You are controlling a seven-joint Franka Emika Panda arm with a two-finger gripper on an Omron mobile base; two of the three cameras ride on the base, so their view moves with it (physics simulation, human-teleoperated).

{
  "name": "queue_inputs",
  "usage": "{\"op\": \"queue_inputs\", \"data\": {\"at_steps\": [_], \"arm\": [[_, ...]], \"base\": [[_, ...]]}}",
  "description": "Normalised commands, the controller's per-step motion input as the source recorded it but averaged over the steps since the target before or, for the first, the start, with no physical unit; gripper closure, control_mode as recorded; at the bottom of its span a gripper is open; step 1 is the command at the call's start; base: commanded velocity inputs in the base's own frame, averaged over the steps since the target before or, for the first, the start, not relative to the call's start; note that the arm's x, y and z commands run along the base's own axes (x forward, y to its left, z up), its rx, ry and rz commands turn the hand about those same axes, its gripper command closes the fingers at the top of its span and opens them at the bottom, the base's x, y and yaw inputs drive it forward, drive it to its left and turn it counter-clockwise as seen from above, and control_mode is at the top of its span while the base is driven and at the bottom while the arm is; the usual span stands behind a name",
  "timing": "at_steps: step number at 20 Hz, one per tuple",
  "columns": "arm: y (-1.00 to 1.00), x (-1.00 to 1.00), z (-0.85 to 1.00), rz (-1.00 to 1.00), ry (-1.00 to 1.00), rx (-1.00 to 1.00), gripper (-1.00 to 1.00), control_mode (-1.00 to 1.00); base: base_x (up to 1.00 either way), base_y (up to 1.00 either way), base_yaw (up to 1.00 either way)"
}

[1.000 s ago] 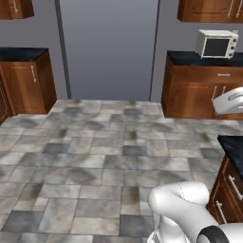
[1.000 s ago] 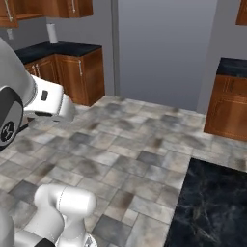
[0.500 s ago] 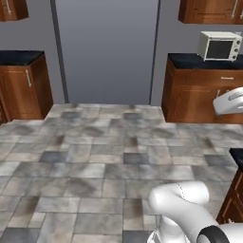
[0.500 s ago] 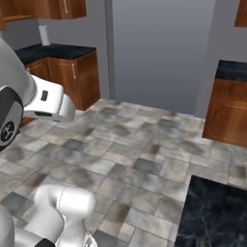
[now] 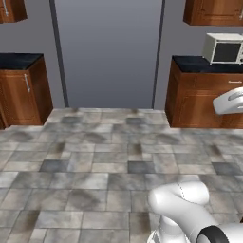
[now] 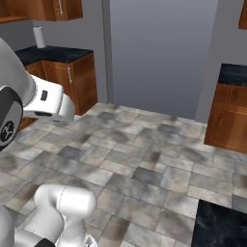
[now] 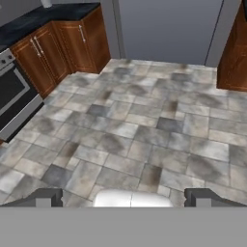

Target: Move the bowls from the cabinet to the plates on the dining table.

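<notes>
My gripper (image 7: pixel 124 198) is open; its two dark fingertips (image 7: pixel 48 197) stand wide apart over grey floor tiles with nothing between them. The bowls and the plates are out of view. Brown wooden wall cabinets with silver bar handles reach in at the top edges (image 5: pixel 10 9) (image 6: pixel 54 8); I cannot tell which one is the cabinet. A corner of a black, white-veined slab (image 6: pixel 222 226) lies at the lower right of the right base view; whether it is the dining table I cannot tell.
Stone floor tiles (image 5: pixel 95 161) spread ahead. A tall grey panel (image 5: pixel 107 52) stands at the back. Low wood cupboards with dark tops flank it (image 5: pixel 21 90) (image 5: pixel 199 95), the right one bearing a microwave (image 5: pixel 224 48). An oven front (image 7: pixel 12 101) shows at the hand view's left.
The whole picture has shifted in both base views, so the base has moved: the grey panel looms larger and the black slab has slid toward the lower right corner. The gripper stays open.
</notes>
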Motion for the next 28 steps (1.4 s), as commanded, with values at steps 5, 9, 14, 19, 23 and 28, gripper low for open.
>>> {"op": "queue_inputs", "data": {"at_steps": [5, 9, 14, 19, 23, 28], "arm": [[0.0, 0.0, 0.0, 0.0, 0.0, 0.0, -1.0, 1.0], [0.0, 0.0, 0.0, 0.0, 0.0, 0.0, -1.0, 1.0], [0.0, 0.0, 0.0, 0.0, 0.0, 0.0, -1.0, 1.0], [0.0, 0.0, 0.0, 0.0, 0.0, 0.0, -1.0, 1.0], [0.0, 0.0, 0.0, 0.0, 0.0, 0.0, -1.0, 1.0], [0.0, 0.0, 0.0, 0.0, 0.0, 0.0, -1.0, 1.0]], "base": [[0.57, 0.33, 0.0], [0.59, 0.3, 0.0], [0.61, 0.27, 0.0], [0.57, 0.33, 0.01], [0.62, 0.19, 0.0], [0.62, 0.14, 0.0]]}}
